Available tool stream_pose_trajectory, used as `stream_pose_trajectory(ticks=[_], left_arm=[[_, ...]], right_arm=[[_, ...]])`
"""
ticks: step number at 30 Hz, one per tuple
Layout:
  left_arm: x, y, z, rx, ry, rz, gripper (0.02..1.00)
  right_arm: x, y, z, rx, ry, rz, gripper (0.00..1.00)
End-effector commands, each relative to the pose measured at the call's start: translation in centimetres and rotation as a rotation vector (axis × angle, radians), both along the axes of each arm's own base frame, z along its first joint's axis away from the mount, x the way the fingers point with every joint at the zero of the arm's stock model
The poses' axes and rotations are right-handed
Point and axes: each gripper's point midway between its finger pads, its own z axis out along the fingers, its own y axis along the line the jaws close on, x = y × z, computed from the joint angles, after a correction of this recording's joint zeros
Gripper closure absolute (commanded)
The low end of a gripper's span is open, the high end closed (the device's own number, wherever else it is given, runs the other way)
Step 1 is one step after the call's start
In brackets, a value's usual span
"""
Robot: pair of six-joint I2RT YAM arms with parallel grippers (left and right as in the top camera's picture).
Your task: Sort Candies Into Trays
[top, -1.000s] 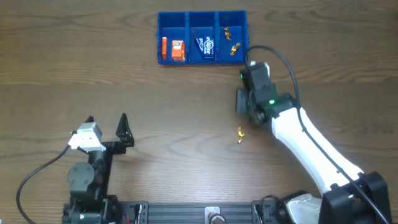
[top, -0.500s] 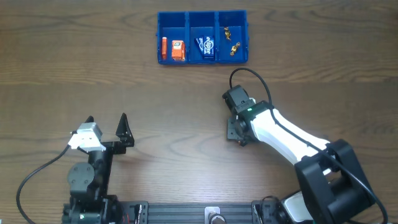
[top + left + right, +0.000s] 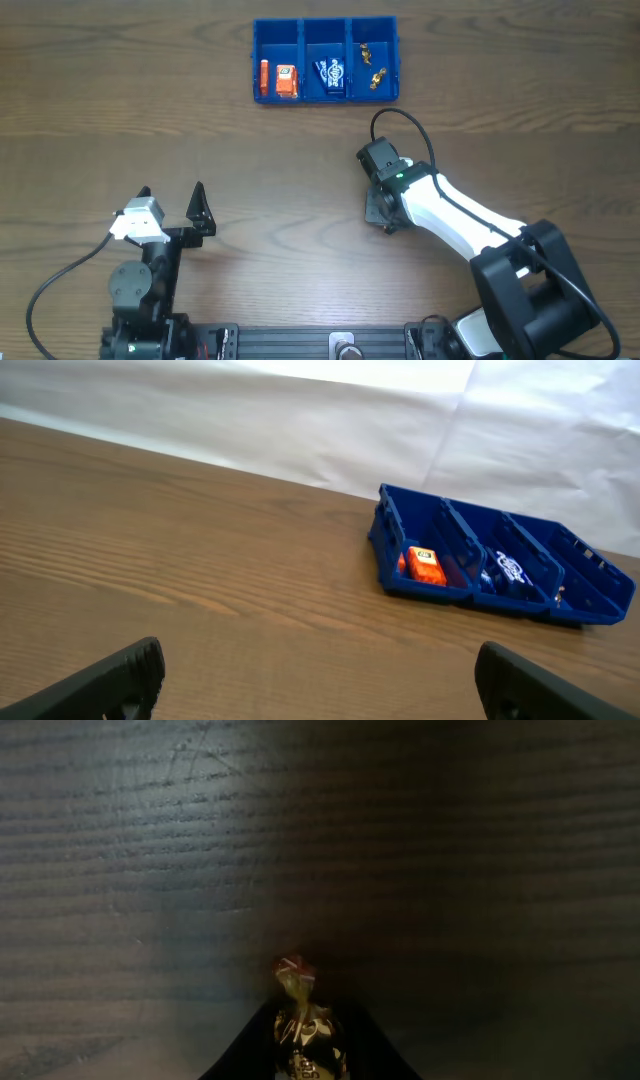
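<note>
A blue three-compartment tray (image 3: 303, 60) stands at the table's far middle. Its left bin holds orange candies (image 3: 286, 82), the middle bin blue-wrapped ones (image 3: 332, 75), and the right bin gold ones (image 3: 372, 62). My right gripper (image 3: 383, 218) is down at the table in front of the tray. In the right wrist view its fingers are shut on a gold-wrapped candy (image 3: 296, 972), whose twisted end sticks out past the right gripper (image 3: 310, 1045). My left gripper (image 3: 172, 192) stands open at the near left, with nothing between its fingers; the tray (image 3: 420, 588) lies well beyond the left gripper (image 3: 320, 690).
Bare wooden tabletop (image 3: 150, 120) spreads between the tray and both arms. The right arm's white link (image 3: 460, 215) and its cable (image 3: 400, 120) lie across the right half.
The right gripper swung from beside the tray's right corner toward me and down onto the gold candy, covering it in the top view. The left arm has stayed still.
</note>
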Motion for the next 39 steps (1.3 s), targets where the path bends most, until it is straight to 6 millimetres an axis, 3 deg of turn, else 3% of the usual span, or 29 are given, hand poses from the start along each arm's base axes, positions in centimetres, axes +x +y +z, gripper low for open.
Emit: stream_pose_trajectory(ticks=[1, 3, 6, 9, 10, 13, 16, 22, 27, 30, 35, 36, 39], left_arm=[[-0.1, -0.1, -1.6, 0.018, 0.049, -0.008, 0.02], [-0.1, -0.1, -1.6, 0.018, 0.049, -0.008, 0.02], [-0.1, -0.1, -1.6, 0.018, 0.049, -0.008, 0.02], [-0.1, -0.1, -1.6, 0.018, 0.049, -0.008, 0.02], [-0.1, -0.1, -1.6, 0.018, 0.049, -0.008, 0.023], [-0.1, -0.1, -1.6, 0.018, 0.049, -0.008, 0.02], [-0.1, -0.1, -1.6, 0.018, 0.049, -0.008, 0.02], [-0.1, -0.1, -1.6, 0.018, 0.049, -0.008, 0.02], [-0.1, -0.1, -1.6, 0.018, 0.049, -0.008, 0.023], [-0.1, -0.1, -1.6, 0.018, 0.049, -0.008, 0.02], [-0.1, -0.1, -1.6, 0.018, 0.049, -0.008, 0.02], [-0.1, -0.1, -1.6, 0.018, 0.049, -0.008, 0.02], [-0.1, -0.1, -1.6, 0.018, 0.049, -0.008, 0.02]], right_arm=[[2.5, 0.5, 2.0, -0.002, -0.061, 0.008, 0.816], [5.0, 1.0, 4.9, 0.018, -0.127, 0.026, 0.818], [11.6, 1.2, 12.5, 0.024, -0.318, 0.044, 0.818], [16.6, 1.4, 18.3, 0.037, -0.477, 0.057, 0.818], [19.8, 1.2, 21.0, 0.016, -0.57, 0.072, 0.822], [24.5, 1.0, 22.8, -0.021, -0.672, 0.085, 0.82], [28.0, 1.6, 21.4, -0.019, -0.718, 0.086, 0.816], [30.6, 2.5, 16.8, -0.021, -0.71, 0.086, 0.798], [31.0, 2.2, 15.4, -0.027, -0.695, 0.081, 0.72], [31.4, 1.6, 15.6, -0.027, -0.707, 0.068, 0.625], [31.1, -0.1, 16.1, -0.024, -0.688, 0.044, 0.343], [30.7, -1.3, 17.1, -0.032, -0.687, 0.028, 0.27], [29.1, -4.8, 22.3, -0.042, -0.738, -0.029, 0.18]])
